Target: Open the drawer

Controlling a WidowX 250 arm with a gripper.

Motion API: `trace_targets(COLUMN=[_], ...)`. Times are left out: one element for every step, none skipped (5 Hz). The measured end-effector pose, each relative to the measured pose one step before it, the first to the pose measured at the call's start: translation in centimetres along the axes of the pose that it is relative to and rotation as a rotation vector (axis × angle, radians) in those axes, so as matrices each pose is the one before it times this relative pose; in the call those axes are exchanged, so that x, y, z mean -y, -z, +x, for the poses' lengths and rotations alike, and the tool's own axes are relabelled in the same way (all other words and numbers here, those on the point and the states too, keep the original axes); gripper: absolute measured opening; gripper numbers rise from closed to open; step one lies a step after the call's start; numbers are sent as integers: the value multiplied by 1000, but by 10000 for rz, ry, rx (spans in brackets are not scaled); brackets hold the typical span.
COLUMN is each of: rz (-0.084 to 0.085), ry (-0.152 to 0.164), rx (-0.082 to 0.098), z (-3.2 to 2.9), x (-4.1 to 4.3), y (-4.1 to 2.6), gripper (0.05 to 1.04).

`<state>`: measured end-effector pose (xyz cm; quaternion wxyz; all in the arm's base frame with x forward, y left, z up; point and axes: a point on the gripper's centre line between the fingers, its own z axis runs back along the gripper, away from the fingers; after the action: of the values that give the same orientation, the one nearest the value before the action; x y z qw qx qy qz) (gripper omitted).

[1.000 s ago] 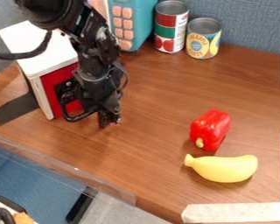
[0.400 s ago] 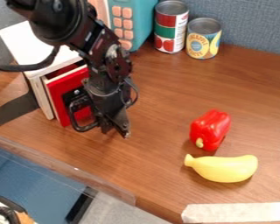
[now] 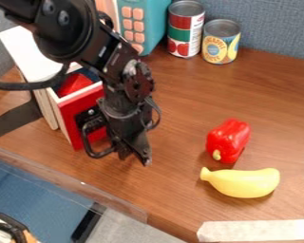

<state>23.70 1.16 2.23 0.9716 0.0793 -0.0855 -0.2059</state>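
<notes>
Drawer partly out; jaws point(image 3: 134, 158) slightly apart at its handle.
Tips a little parted, pointing down, right beside the black loop handle point(image 3: 91, 148); contact cannot be told. Drawer point(image 3: 74, 112): red front, pale rim, protruding from the white-topped box point(image 3: 29, 52) near the table's point(image 3: 199, 90) left edge; red item point(image 3: 73, 84) inside.
</notes>
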Motion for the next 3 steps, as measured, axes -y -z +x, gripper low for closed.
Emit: trace_targets(rz=[-75,-88,-125], ry=[41,-39,-27], rx=[57,-5,30], z=[-32,-43,70], x=[1531,939,857], y=[-293,-346,-404], gripper=[143,143,143])
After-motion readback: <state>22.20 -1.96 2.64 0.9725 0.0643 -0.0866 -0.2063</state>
